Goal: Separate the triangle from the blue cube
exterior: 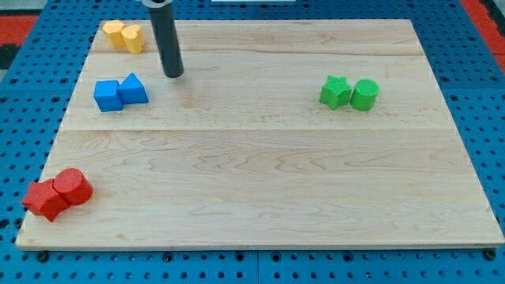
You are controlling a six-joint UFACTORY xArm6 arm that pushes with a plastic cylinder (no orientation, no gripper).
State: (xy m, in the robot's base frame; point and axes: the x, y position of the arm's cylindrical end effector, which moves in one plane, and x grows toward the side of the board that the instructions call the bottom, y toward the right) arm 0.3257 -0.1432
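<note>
A blue cube (106,95) sits at the view's upper left on the wooden board (260,158). A blue triangle (133,89) touches its right side. My tip (173,74) rests on the board just up and to the right of the triangle, a short gap away from it. The rod rises out of the view's top.
Two yellow blocks (125,35) touch each other near the top left corner. A green star (336,92) and a green cylinder (364,95) sit together at the upper right. A red star (44,199) and a red cylinder (72,187) sit together at the bottom left corner.
</note>
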